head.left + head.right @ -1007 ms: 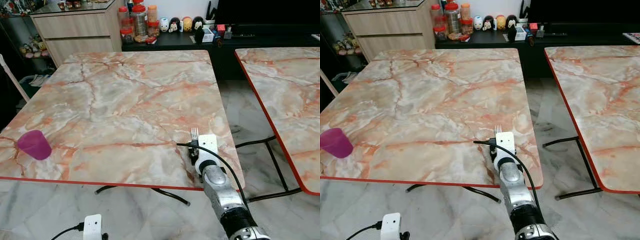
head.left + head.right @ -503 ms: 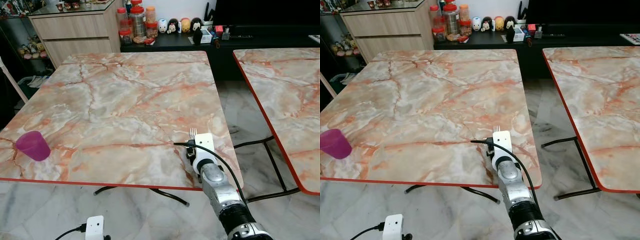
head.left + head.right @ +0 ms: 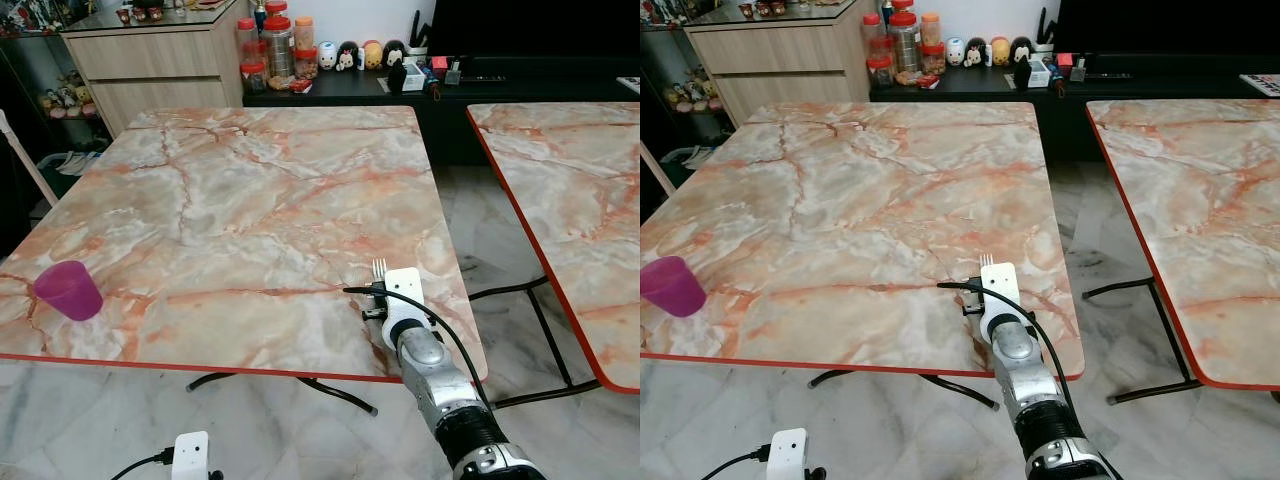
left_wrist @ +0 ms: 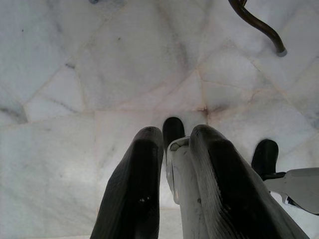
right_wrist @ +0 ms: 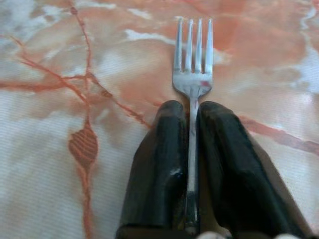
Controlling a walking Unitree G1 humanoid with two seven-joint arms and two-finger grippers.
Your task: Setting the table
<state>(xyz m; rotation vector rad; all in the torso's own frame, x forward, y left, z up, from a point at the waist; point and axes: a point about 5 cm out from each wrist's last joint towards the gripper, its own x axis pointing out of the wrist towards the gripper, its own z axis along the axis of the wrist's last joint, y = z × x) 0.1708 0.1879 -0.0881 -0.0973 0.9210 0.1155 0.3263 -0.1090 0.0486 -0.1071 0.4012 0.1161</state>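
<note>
Over the near right corner of the marble-patterned worktop with a red edge (image 3: 250, 200), a silver metal fork (image 5: 193, 74) is pinched by its handle between the two black fingers of the right hand (image 5: 193, 107), tines pointing away from the robot toward the far side of the worktop. The fork's head juts out past the fingertips, low above the marble surface; whether it touches cannot be told. A black cable (image 3: 440, 335) loops along the silver right arm (image 3: 445, 395) behind the hand. Well apart from the fork, near the worktop's near left corner, a purple plastic cup (image 3: 68, 289) stands on the marble. Below the worktop's near edge the left hand (image 4: 172, 137) hangs over the pale marble floor (image 4: 75, 74), its fingers holding nothing.
</note>
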